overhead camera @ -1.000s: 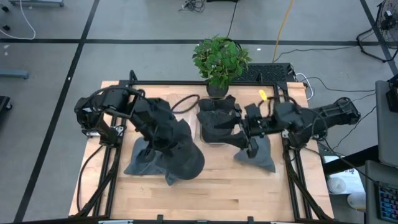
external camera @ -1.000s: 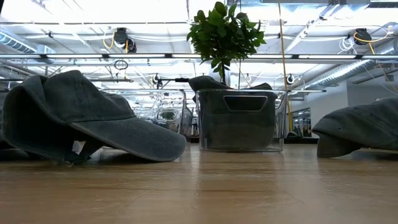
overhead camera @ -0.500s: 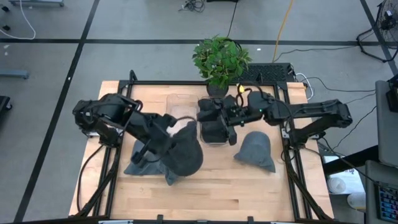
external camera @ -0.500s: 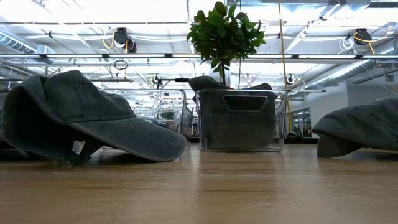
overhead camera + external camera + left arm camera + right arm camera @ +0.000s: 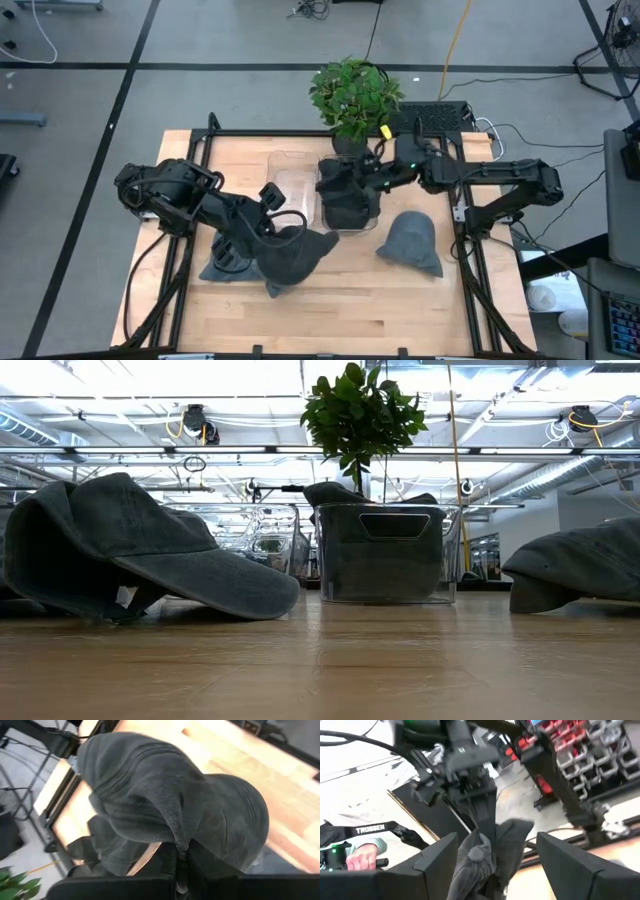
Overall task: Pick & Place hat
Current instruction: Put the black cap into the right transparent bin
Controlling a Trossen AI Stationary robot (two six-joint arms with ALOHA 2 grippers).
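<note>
**Grey caps: left hand clamped on one, right hand over the bin**

Grey fabric filled the left wrist view: we recorded the left hand [image 5: 181, 865] with its fingers closed tight on a fold of a grey cap [image 5: 290, 255], pinching the cloth between them. From above, this cap hung from the hand above the left half of the wooden worktop [image 5: 350, 320], partly over a second cap [image 5: 222, 265] flat beneath it. The right hand [image 5: 368, 180] was above the clear bin [image 5: 345, 205] at the worktop's centre back; its fingers stood well apart, with a dark cap [image 5: 482, 855] between them, and we could not tell whether they touched it. The bin already held dark caps, stacked above its rim in the low view. Another cap [image 5: 410, 243] sat on the worktop right of the bin, apart from both hands. A potted plant [image 5: 352, 95] stood behind the bin.
</note>
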